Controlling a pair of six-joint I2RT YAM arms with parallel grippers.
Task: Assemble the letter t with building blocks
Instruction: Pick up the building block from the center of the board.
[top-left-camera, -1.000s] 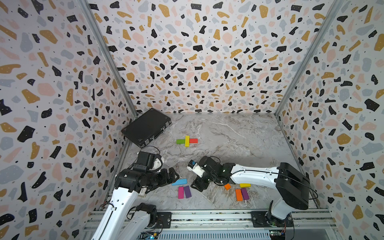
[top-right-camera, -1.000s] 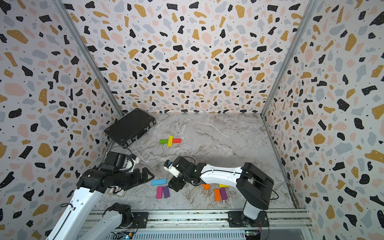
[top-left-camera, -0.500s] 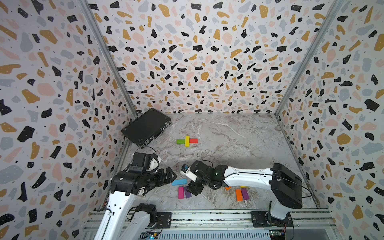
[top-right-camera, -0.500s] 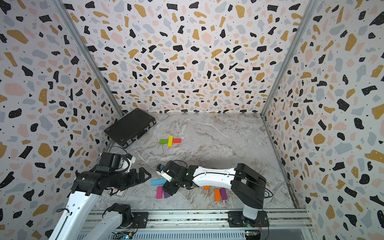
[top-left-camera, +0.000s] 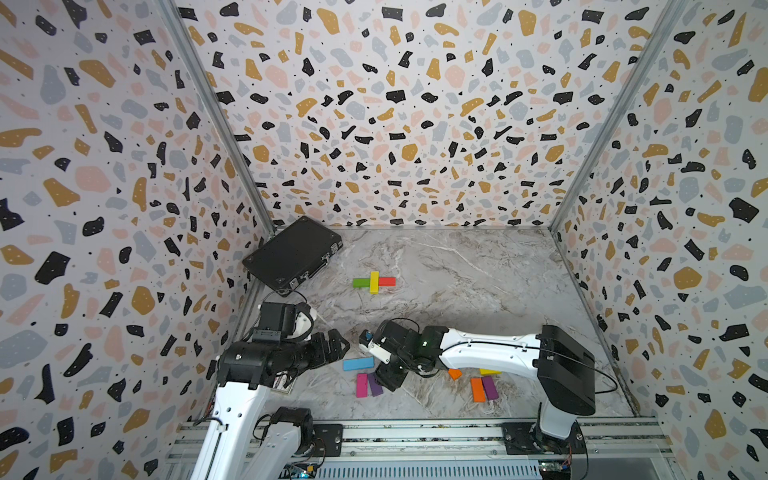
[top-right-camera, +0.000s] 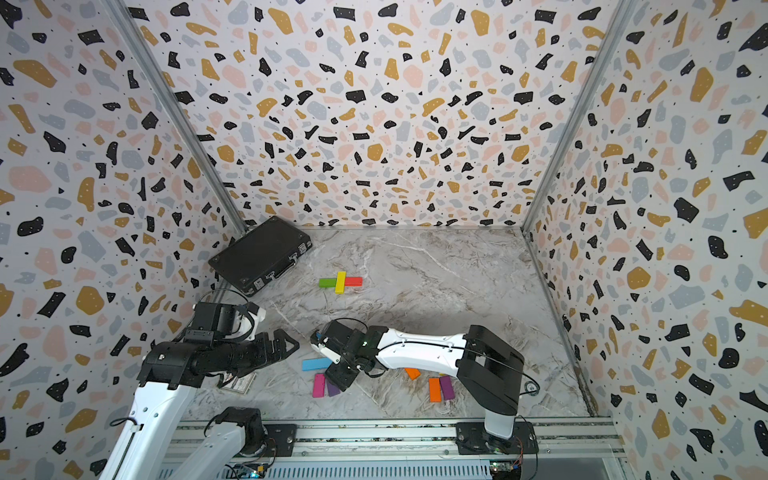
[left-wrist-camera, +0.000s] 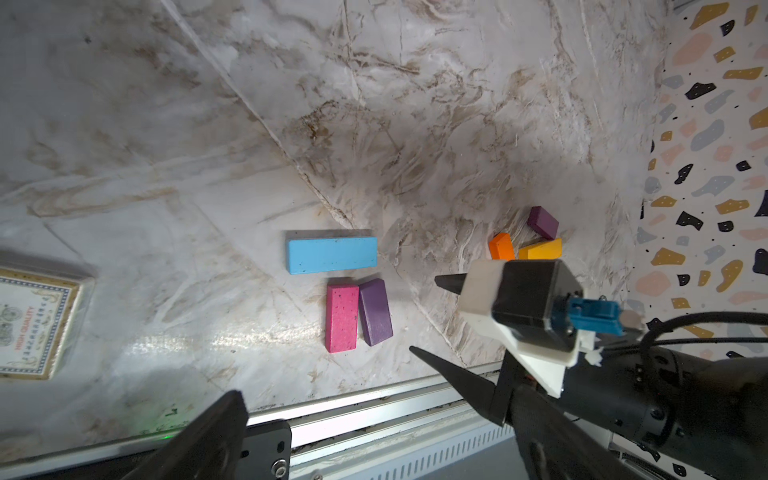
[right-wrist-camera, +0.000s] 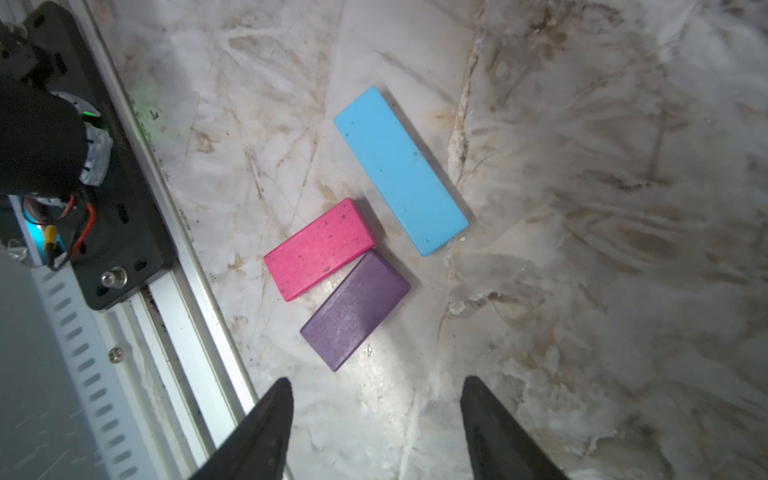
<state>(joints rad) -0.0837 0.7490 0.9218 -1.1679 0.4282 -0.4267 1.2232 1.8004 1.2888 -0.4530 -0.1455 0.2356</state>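
Marble-patterned tabletop enclosed by terrazzo-print walls; black case in a rear corner. The left gripper gapes wide; the right gripper, jaws apart and empty, sits near the purple block.

The case lies in the table's far left corner, and a cross of blocks sits near it to the right. Near the front edge a long block lies crosswise, with two short blocks side by side just before it. More blocks lie to their right.
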